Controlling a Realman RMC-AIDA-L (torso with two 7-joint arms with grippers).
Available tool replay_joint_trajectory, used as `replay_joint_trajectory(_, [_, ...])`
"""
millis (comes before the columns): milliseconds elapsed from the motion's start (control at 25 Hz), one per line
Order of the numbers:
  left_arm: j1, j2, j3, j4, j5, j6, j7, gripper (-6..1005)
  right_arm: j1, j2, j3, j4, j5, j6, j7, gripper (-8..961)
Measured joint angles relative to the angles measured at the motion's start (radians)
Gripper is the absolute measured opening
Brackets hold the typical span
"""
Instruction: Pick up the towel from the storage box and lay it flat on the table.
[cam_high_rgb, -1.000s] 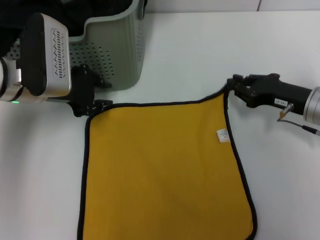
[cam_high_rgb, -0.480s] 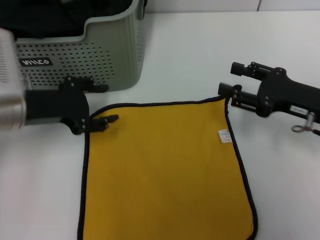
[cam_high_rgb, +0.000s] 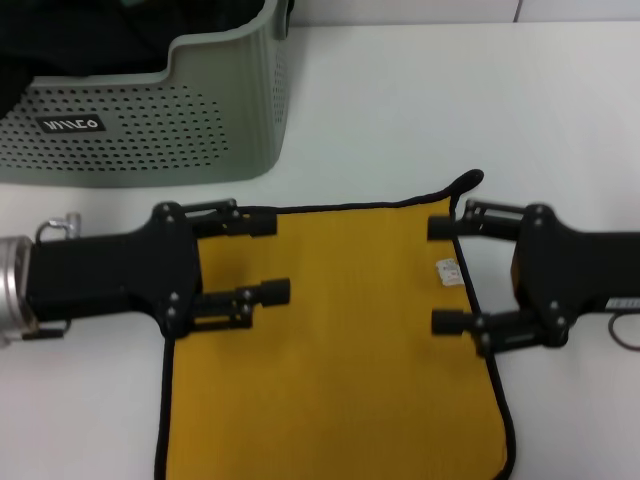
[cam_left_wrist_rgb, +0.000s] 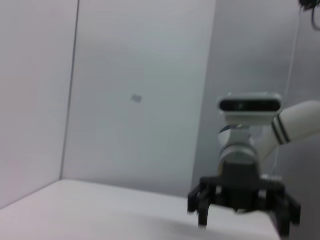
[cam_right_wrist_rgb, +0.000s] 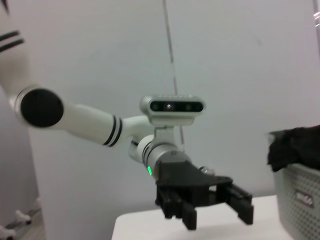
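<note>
Having let go of both far corners since a moment ago, left gripper (cam_high_rgb: 262, 258) and right gripper (cam_high_rgb: 446, 275) spread wide and empty above towel (cam_high_rgb: 330, 370), now flat on bench (cam_high_rgb: 420, 110) beside box (cam_high_rgb: 190, 120).

The towel (cam_high_rgb: 330, 350) lies flat on the table (cam_high_rgb: 450, 110), the storage box (cam_high_rgb: 170, 120) behind it to the left

Towel (cam_high_rgb: 330, 350) yellow, black edging; storage box (cam_high_rgb: 200, 120) pale grey-green, dotted; table (cam_high_rgb: 450, 110) white.
</note>
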Motion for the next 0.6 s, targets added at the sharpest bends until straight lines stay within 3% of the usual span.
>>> replay_joint_trajectory(280, [0.015, -0.037, -0.003, -0.026, -0.013, 0.021, 0.049, 673, -0.007, 0.025, 0.0, -0.038, -0.053, -0.003, 0.004, 869])
replay_joint_trajectory(600, [0.014, -0.04, -0.009, -0.029, -0.035, 0.041, 0.067, 670, -0.008, 0.034, -0.001, -0.039, -0.053, -0.01, 0.005, 869])
